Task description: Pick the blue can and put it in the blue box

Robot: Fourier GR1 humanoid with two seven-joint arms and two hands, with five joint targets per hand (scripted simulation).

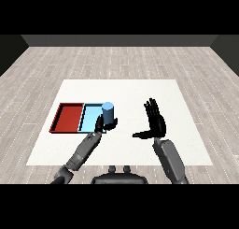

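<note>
The left hand (100,125) has its fingers curled round the blue can (108,113), held upright at the right edge of the light blue tray (89,117). The red tray (66,117) adjoins it on the left. The right hand (156,122) is raised over the white worktop (186,139), fingers straight and apart, holding nothing.

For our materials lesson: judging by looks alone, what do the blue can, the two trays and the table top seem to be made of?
Blue can, held in the left hand: matte, evenly coloured, perhaps painted metal or plastic; no shine or label.
Red tray and light blue tray: flat colour, thin raised rims, probably plastic.
Table: plain white, matte; material unclear.
</note>
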